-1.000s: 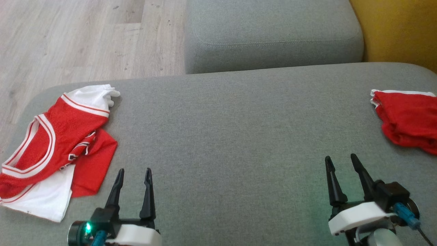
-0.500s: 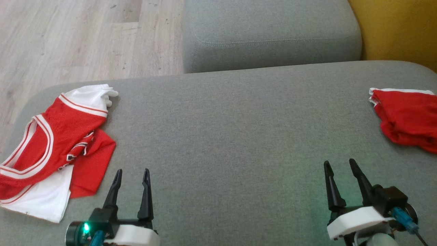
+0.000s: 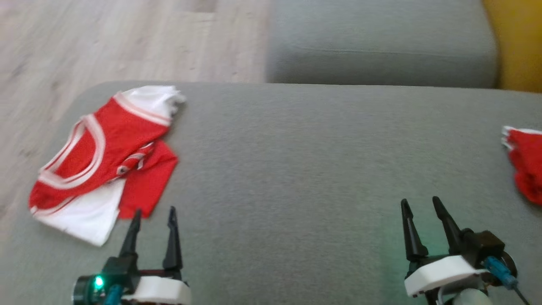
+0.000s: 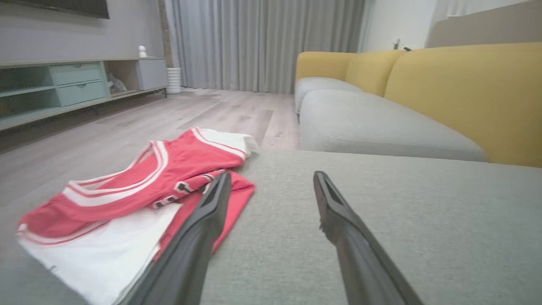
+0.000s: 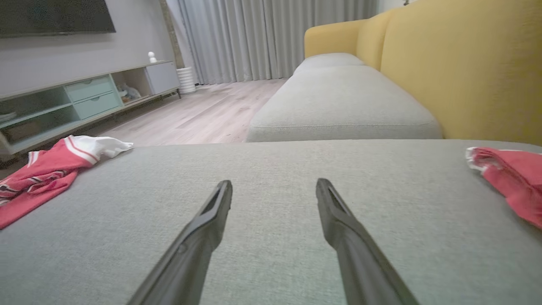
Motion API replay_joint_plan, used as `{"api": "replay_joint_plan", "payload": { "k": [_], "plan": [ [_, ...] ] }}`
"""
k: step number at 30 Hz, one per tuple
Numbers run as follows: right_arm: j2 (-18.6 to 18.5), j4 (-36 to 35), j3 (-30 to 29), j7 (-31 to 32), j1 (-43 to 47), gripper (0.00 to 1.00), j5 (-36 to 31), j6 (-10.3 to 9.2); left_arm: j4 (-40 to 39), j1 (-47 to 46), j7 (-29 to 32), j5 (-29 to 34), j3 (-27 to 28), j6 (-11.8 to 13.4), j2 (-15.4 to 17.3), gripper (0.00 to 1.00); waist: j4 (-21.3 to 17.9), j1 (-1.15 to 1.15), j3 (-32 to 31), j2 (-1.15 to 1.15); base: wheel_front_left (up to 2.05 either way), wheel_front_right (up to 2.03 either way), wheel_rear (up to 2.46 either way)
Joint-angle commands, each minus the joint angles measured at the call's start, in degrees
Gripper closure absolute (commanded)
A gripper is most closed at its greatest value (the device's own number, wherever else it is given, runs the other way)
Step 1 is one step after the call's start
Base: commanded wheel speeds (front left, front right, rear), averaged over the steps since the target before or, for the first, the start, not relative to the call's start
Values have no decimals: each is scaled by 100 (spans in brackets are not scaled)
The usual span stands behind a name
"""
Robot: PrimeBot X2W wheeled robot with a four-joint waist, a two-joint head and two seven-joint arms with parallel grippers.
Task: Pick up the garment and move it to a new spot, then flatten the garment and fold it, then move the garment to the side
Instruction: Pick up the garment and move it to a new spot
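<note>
We look down on a grey sofa seat [image 3: 296, 169]. The jersey [image 3: 106, 156], red with white trim, lies crumpled at 9 o'clock near the seat's left edge, with one layer thrown over another. The left jaws sit at 7 o'clock, wide open and empty. Their tips are just beside the jersey's near red corner, and we cannot tell whether they touch it. The right jaws sit at 5 o'clock, also wide open and empty, over bare fabric and well apart from the jersey.

We judge the task barely begun. Nothing is lifted and the jersey is neither flat nor folded, so the pick-up, the move, the flattening, the fold and the setting aside are all left to do.

A second red cloth [image 3: 525, 165] lies at 3 o'clock, cut off by the frame; we take it for a separate piece. Another grey seat [image 3: 381, 46] stands at 12 o'clock, a yellow backrest [image 3: 518, 42] at 1 o'clock and wood floor [image 3: 127, 38] at 11 o'clock. The middle of the seat is bare, so nothing blocks a move there.
</note>
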Motion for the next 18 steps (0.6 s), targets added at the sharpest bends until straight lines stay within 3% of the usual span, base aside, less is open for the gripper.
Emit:
{"api": "replay_joint_plan", "payload": {
  "k": [1, 9, 18],
  "plan": [
    [14, -179, 217, -62, -228, 0, 9, 39, -195, -232, -14, 39, 323, 39, 0, 0, 444, 0, 89, 0, 0, 0, 0],
    [-89, -192, 431, -62, -302, 0, 67, 39, -324, -192, -14, -14, 622, 141, 0, 0, 1236, 0, 239, 0, 0, 0, 0],
    [-193, -218, 409, -62, -306, 0, 58, 39, -423, -199, -14, -81, 904, 191, 0, 0, 1502, 0, 373, 0, 0, 0, 0]
  ]
}}
